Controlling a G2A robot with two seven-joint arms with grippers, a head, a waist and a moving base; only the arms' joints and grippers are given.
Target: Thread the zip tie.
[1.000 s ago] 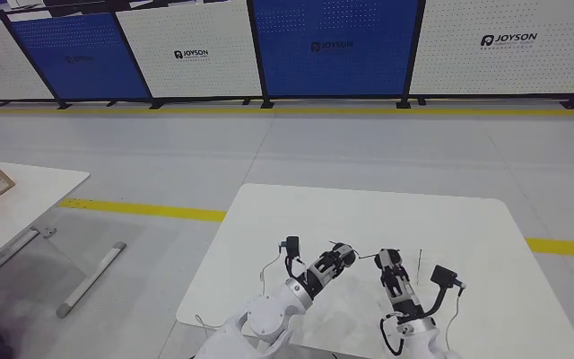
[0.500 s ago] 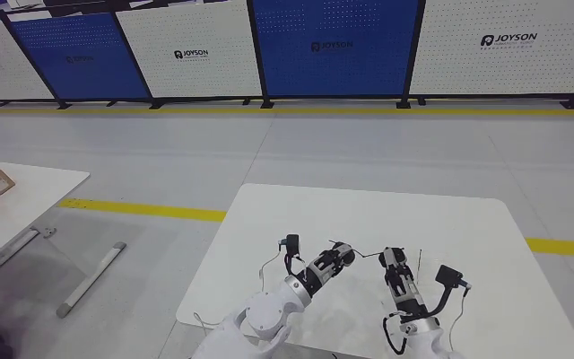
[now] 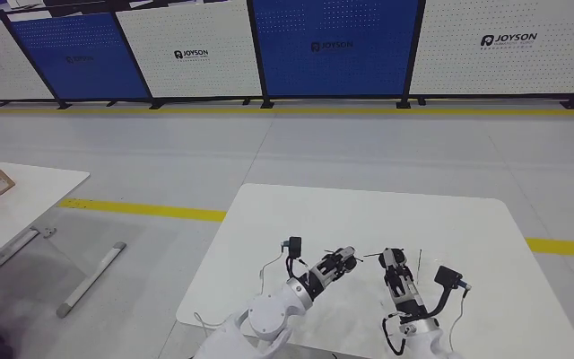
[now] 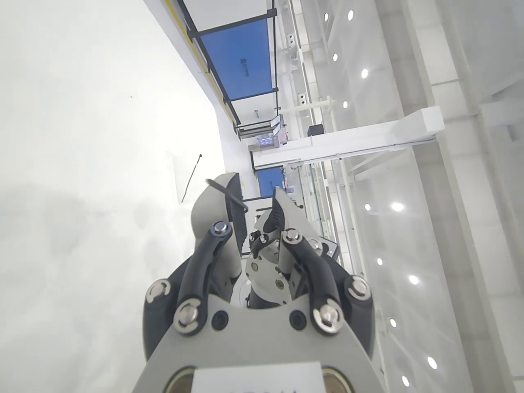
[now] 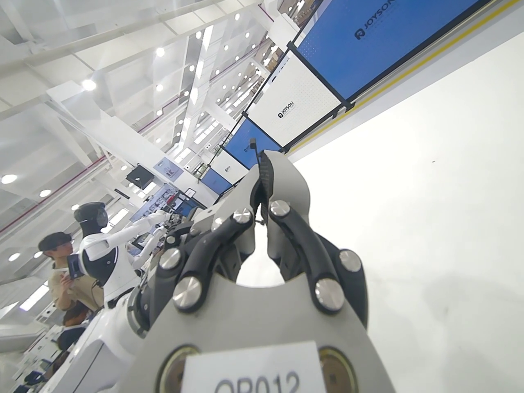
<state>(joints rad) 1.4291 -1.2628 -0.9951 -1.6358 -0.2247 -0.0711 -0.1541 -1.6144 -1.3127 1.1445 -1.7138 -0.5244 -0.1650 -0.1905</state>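
Right gripper [image 5: 262, 164] on thin zip tie [image 5: 254, 143]

Top camera looks down; close wrist cameras glance sideways across the same table [image 3: 377, 206].

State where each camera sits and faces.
Top view: overhead, looking down at the white table; both arms show.
Left wrist view: behind the left gripper, facing across the table to a blue panel.
Right wrist view: behind the right gripper, shut on a zip tie, tilted towards the ceiling.
Shared: top and left wrist show a loose zip tie on the table.
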